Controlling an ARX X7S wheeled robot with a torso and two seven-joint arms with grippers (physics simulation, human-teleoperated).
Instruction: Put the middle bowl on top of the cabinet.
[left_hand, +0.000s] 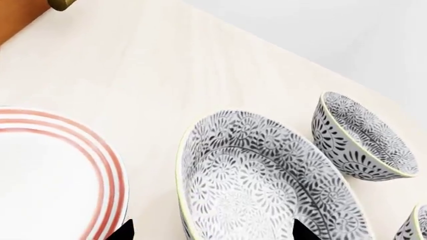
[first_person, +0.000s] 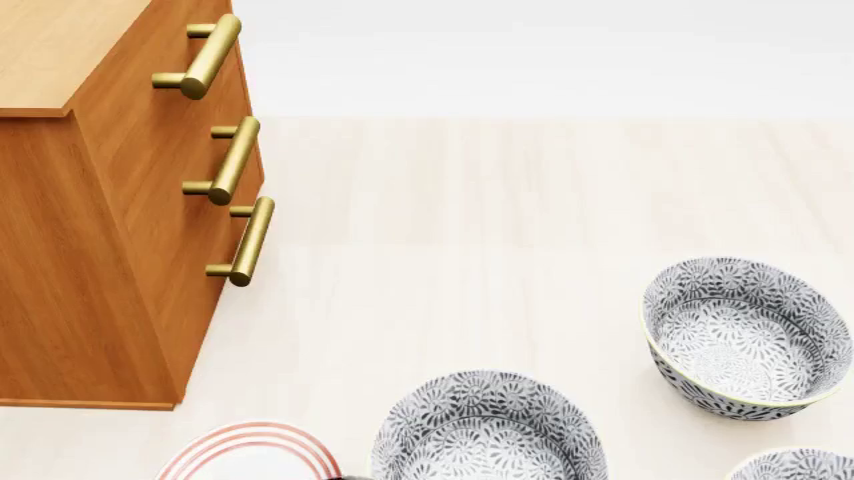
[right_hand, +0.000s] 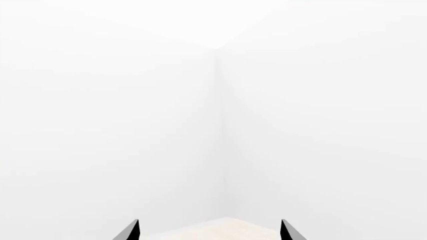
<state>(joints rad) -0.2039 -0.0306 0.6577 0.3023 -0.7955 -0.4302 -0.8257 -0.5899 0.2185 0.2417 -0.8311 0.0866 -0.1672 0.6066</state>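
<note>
Left gripper (left_hand: 212, 234) wide apart, nothing held, hovering over nearest bowl (left_hand: 267, 180). Which of 3 is the middle bowl? Likely one beside plate by head view; third (first_person: 798, 466) only peeks in, so not certain. All on pale table (first_person: 534, 200), striped plate (first_person: 254, 455) beside. Cabinet (first_person: 120, 230) well apart, top free. Right gripper (right_hand: 210, 231) parted too, facing blank wall (idle). Bowl: ceramic, stiff, glazed-slick, chippable, moderately heavy; pinch rim wall, 1 finger inside.

The tall orange-brown wooden cabinet (first_person: 120, 220) stands at the head view's upper left. Along the bottom edge lie a red-striped white plate (first_person: 254, 455), the middle floral ceramic bowl (first_person: 487, 430), and another floral bowl (first_person: 747, 340) at the right.
</note>
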